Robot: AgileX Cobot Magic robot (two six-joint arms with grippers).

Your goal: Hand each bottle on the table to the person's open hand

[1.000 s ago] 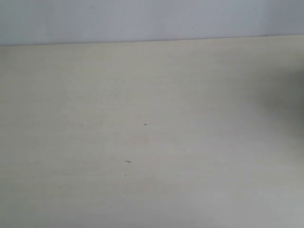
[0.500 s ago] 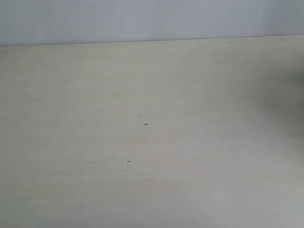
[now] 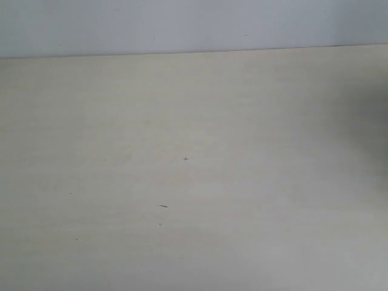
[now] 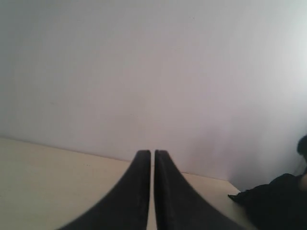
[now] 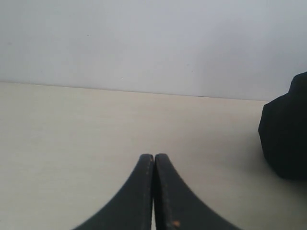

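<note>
nothing we can see has moved since the earlier exterior frames: the table (image 3: pixel 242 121) fills the frame from the lower edge up to the pale wall (image 3: pixel 182 24) along the top. the same few tiny specks (image 3: pixel 185 159) sit near the centre and just below it. only a faint shading at the right edge of the frame looks a touch lighter.

we find no bottles in any view, and the person's open hand is not in view either. the table shows no bottle standing or lying on it. we judge this to be either the very start, before anything is set out, or the end, with every bottle already handed over. we cannot tell which.

the left gripper (image 4: pixel 152 154) has its jaws all but pressed together, with a hairline slit between them and nothing held. the right gripper (image 5: pixel 154 158) is fully closed, its tips touching, and also empty.

a blurred black mass (image 4: pixel 273 201) shows in the left wrist view and a dark bulk (image 5: pixel 288 134) in the right wrist view. we cannot say what either is.

if bottles do appear, the next move calls for opening one pair of jaws, settling them round a bottle's body, and waiting for a palm to be offered.

no brand, label or writing can be read anywhere.
</note>
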